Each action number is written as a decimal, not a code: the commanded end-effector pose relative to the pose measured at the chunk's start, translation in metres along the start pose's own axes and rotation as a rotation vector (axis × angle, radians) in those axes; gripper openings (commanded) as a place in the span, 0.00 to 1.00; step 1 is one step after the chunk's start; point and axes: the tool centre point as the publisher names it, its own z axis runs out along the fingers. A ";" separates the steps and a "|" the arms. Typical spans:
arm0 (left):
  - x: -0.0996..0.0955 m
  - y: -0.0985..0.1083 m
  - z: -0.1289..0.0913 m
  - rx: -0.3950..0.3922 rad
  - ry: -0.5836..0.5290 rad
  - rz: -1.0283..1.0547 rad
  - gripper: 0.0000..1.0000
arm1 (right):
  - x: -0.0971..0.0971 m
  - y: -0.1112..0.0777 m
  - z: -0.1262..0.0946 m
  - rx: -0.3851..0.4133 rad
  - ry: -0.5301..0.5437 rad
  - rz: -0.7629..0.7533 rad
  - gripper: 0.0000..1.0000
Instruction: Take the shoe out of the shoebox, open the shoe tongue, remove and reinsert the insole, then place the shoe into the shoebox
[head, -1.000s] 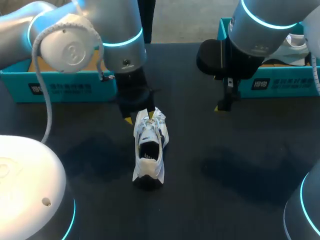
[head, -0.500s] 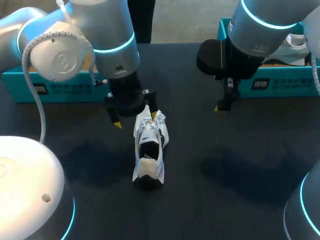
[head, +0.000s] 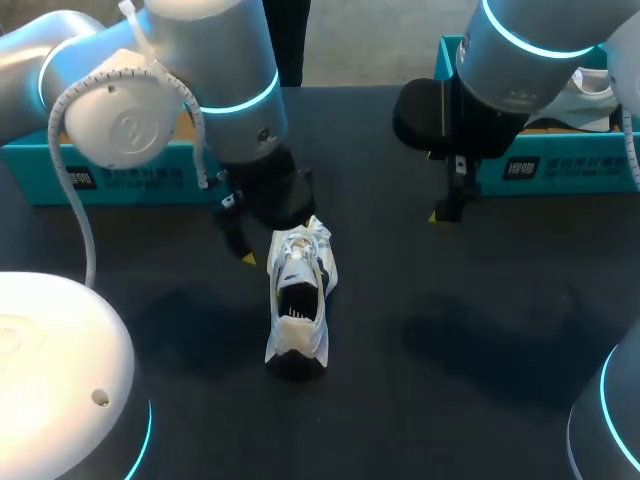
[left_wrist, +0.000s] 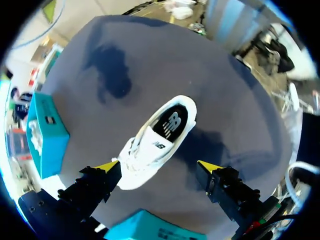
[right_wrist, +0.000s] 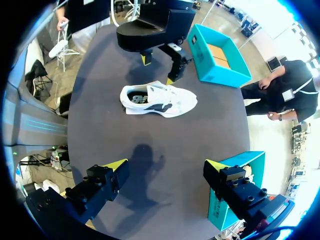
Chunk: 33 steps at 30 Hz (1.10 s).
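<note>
Hanging wide open and empty, the left gripper (left_wrist: 159, 167) has the white shoe (left_wrist: 160, 139) on the table just ahead of its fingers, toe end nearest. The right gripper (right_wrist: 167, 165) is spread wide too, holding nothing. The shoe sits well ahead of it, with a teal shoebox (right_wrist: 222, 76) beyond.

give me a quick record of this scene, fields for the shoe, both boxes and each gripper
shoe: white, out of the box, upright on the table, dark insole visible inside
left gripper: open, toe end between its fingers, not clamped
right gripper: open, over bare table, apart from the shoe
left shoebox: open, nothing inside
right shoebox: open, something white inside
</note>
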 end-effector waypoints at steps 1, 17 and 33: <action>0.009 0.009 0.003 -0.052 -0.009 -0.519 1.00 | -0.001 0.001 0.002 0.001 0.002 0.000 1.00; 0.017 0.013 0.008 -0.107 -0.030 -0.689 1.00 | -0.001 0.001 0.002 0.001 0.002 0.000 1.00; 0.033 -0.020 0.013 -0.055 -0.054 -0.718 1.00 | -0.001 0.001 0.002 0.001 0.002 0.000 1.00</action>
